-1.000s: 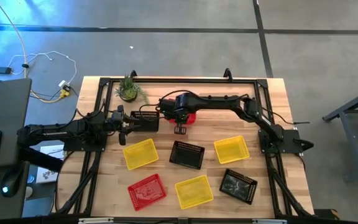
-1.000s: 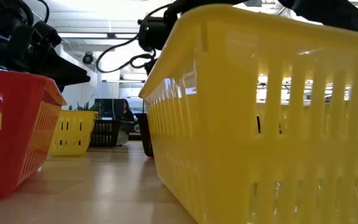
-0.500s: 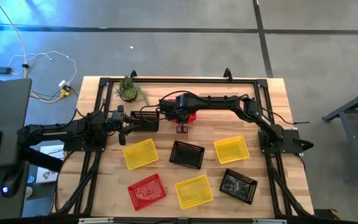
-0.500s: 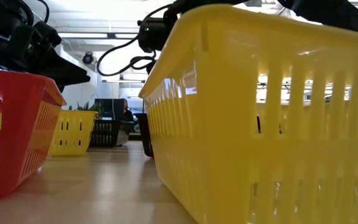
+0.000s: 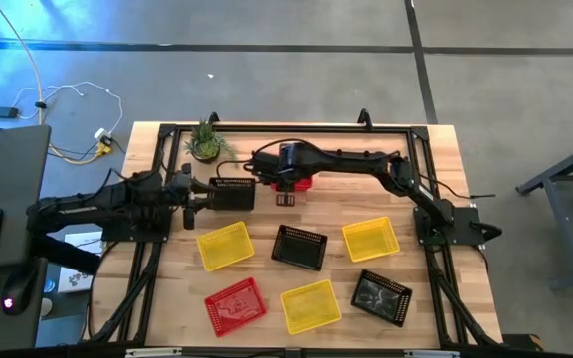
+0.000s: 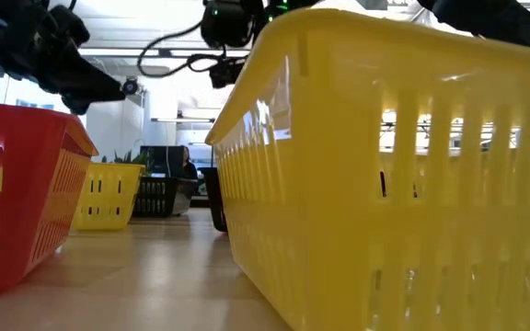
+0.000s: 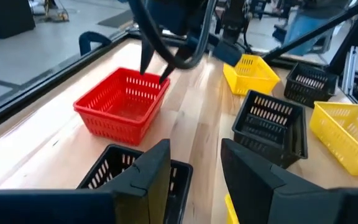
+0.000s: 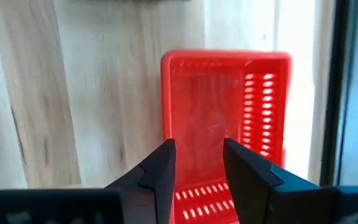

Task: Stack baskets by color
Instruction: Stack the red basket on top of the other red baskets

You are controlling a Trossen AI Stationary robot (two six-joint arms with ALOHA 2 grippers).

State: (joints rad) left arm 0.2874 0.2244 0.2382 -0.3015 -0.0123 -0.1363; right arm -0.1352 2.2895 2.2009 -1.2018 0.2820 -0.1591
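Right gripper (image 8: 196, 168) hovering open above red basket (image 8: 225, 118) near table's (image 5: 446, 298) far edge, empty; left gripper (image 7: 194, 165) waiting open.

Bare table (image 5: 267, 268) lanes run between scattered baskets (image 5: 298, 247).

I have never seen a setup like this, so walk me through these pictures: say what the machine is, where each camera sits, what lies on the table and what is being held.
Two dark robot arms work at a wooden table. One camera looks straight down, one sits at table height, and one rides on each wrist. On the table lie small plastic baskets in red, yellow and black, plus a potted plant. The right gripper hangs open above a red basket at the table's far side; its wrist camera looks down into it, and it holds nothing. The left gripper is open too, empty, just short of a black basket. The task is stacking baskets by colour.
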